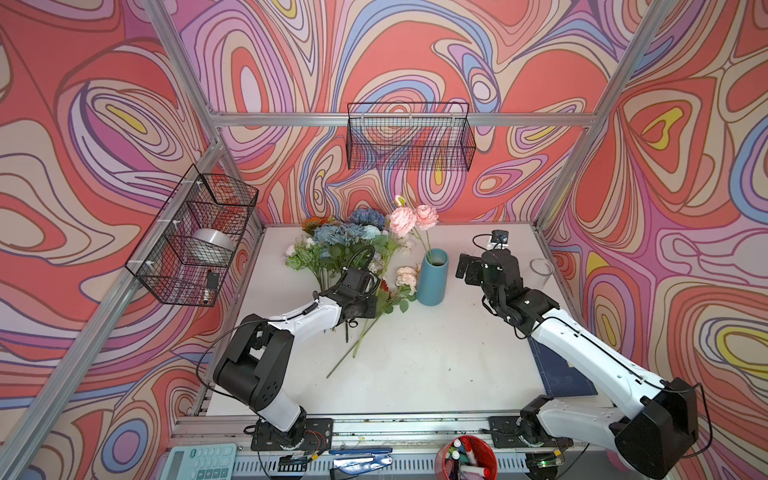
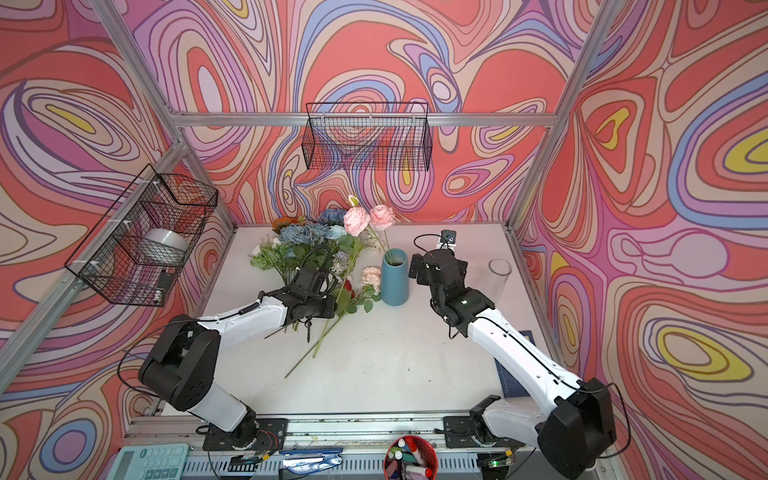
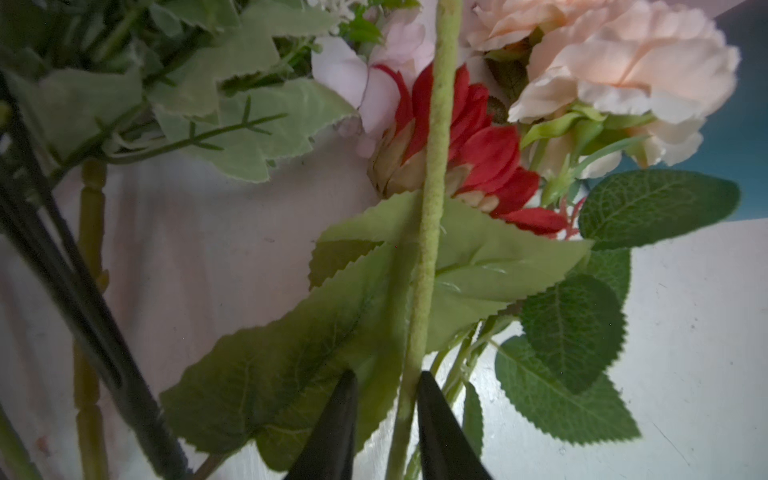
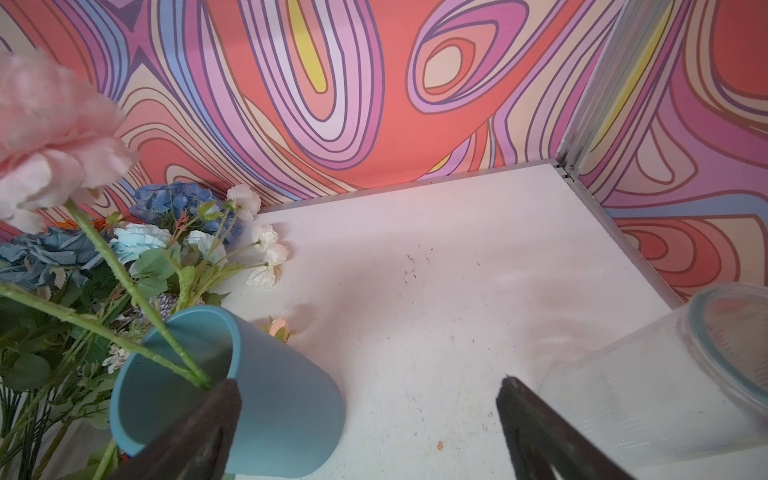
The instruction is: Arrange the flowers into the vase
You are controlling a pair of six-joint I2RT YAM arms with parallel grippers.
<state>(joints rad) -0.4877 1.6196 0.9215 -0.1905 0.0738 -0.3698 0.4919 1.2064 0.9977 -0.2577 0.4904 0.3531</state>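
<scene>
The blue vase (image 1: 432, 278) (image 4: 249, 395) stands mid-table and holds two pink roses (image 1: 402, 220) on long stems. The other flowers (image 1: 345, 241) lie heaped left of it: blue, white and orange blooms, a peach rose (image 3: 615, 62) and a red daisy (image 3: 486, 158). My left gripper (image 3: 386, 399) reaches down into the heap, its jaws drawn in on a thick pale green flower stem (image 3: 432, 232) with a leaf beside it. In the top views the wrist (image 1: 353, 295) hides those fingers. My right gripper (image 4: 370, 415) (image 1: 467, 266) hangs wide open and empty just right of the vase.
A clear glass (image 1: 541, 270) (image 4: 685, 374) stands right of the right gripper, near the table's edge. Long stems (image 1: 353, 353) trail toward the table's middle. Wire baskets hang on the left wall (image 1: 191, 237) and back wall (image 1: 411, 137). A red marker cup (image 1: 467, 457) and a calculator (image 1: 199, 461) sit in front.
</scene>
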